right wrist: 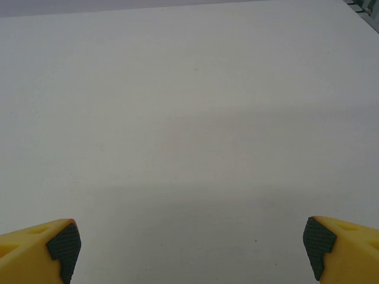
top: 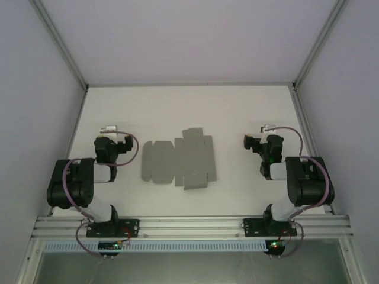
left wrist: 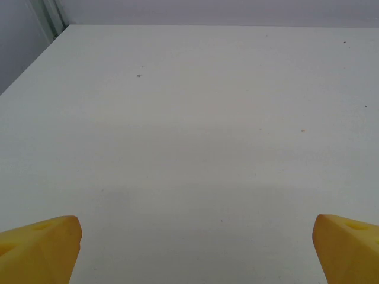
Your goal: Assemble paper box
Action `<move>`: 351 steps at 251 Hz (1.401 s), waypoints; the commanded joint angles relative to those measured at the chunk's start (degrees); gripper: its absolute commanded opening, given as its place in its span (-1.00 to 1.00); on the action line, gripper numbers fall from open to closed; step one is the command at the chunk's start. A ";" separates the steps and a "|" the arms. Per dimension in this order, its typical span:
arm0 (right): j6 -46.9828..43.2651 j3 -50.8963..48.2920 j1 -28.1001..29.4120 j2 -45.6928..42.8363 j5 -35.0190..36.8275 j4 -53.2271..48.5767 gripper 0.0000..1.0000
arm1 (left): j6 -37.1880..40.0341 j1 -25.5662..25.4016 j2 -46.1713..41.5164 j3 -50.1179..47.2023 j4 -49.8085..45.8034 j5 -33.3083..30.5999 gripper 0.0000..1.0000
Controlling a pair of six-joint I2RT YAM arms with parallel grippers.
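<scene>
The paper box (top: 177, 161) lies as a flat grey die-cut sheet in the middle of the white tabletop (top: 237, 112), unfolded, with its creases and flaps showing. A wider panel with rounded corners points toward the left arm, and short flaps stick out on the far and near sides. It sits between the two arms, somewhat nearer the left one and apart from both.

The left end effector (left wrist: 197, 239) hovers over the tabletop with its yellow fingers (left wrist: 44, 245) spread wide to the corners of the left wrist view and holds nothing. Only white surface lies between them, marked by a small dark speck (left wrist: 139, 75) further off and a tiny orange speck (left wrist: 302, 130) to the right. The right end effector (right wrist: 192, 242) is likewise wide open and empty; its yellow fingers carry dark textured pads (right wrist: 64, 244) on their inner faces, with plain tabletop ahead of them.

From above, both arms are folded back close to their bases, left and right of the sheet. A strip of white surface separates each wrist from the cardboard's nearest edge. Purplish cables (top: 135, 148) loop around both arms. The bases are bolted to an aluminium rail (top: 189, 225) along the near edge. Pale walls (top: 35, 118) with metal frame posts (top: 59, 44) close in the tabletop on the left, right and far sides.
</scene>
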 commanded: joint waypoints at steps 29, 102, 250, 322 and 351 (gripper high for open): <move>-0.63 1.06 0.29 0.06 -0.57 0.38 0.99 | 0.62 -0.02 -0.01 1.47 -0.06 0.52 0.99; -0.59 1.02 -0.27 0.11 -2.02 0.30 0.99 | 0.54 0.06 0.06 1.45 -0.14 0.74 0.99; -1.31 8.97 -0.03 -10.07 -2.58 -21.04 0.99 | -1.44 1.41 -9.70 5.39 -15.50 2.18 0.99; 10.31 22.08 6.48 -15.98 -11.01 -48.40 0.98 | -15.13 1.39 -21.46 12.86 -38.97 5.89 0.99; 14.24 26.86 13.38 -14.87 -12.11 -57.25 0.92 | -21.22 0.81 -22.90 12.82 -42.62 14.51 0.99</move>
